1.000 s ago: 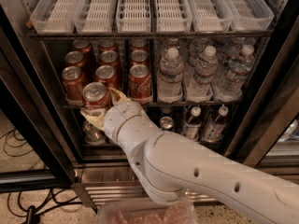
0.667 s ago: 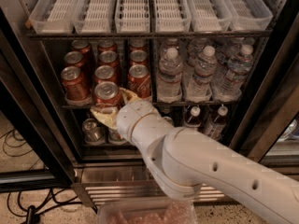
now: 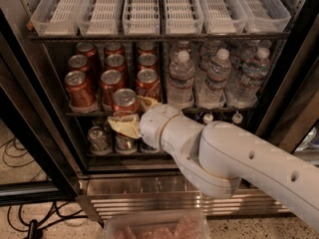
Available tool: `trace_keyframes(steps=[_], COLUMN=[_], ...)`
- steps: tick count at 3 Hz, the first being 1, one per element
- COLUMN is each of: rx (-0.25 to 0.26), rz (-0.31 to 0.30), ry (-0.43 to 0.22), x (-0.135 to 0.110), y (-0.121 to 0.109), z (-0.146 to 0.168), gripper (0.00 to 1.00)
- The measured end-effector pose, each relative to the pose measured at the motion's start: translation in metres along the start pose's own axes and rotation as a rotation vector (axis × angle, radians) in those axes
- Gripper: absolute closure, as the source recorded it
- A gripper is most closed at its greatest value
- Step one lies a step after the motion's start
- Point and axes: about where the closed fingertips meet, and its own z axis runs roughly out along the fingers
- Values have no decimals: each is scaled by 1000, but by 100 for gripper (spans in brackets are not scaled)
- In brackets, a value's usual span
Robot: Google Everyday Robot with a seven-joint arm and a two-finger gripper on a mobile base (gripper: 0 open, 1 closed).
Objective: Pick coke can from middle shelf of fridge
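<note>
My gripper (image 3: 132, 114) is at the front edge of the middle shelf (image 3: 219, 109) of the fridge (image 3: 174, 193), on its left side. It is shut on a red coke can (image 3: 124, 101), held upright between the yellowish fingers (image 3: 127, 126). The held can stands just in front of the other coke cans (image 3: 79, 88), which fill three lanes on the shelf's left half. My white arm (image 3: 224, 153) reaches in from the lower right and hides part of the lower shelf.
Water bottles (image 3: 182, 78) fill the right half of the middle shelf. White slotted trays (image 3: 144, 9) sit on the shelf above. Silver-grey cans (image 3: 98, 138) stand on the lower shelf. A clear plastic container (image 3: 154, 225) is at the bottom edge. Cables (image 3: 15, 156) lie on the floor at left.
The gripper and the coke can in it have moved to the right along the shelf front, and the arm has shifted right with them.
</note>
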Motion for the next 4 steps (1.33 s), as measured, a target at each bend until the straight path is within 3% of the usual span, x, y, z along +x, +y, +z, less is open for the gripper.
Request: trace_keyframes(steps=[3, 4], rx=[-334, -362], rz=[-101, -104], ry=[-15, -21], x=[-16, -18], y=[34, 40], z=[-8, -11], gripper=[100, 100])
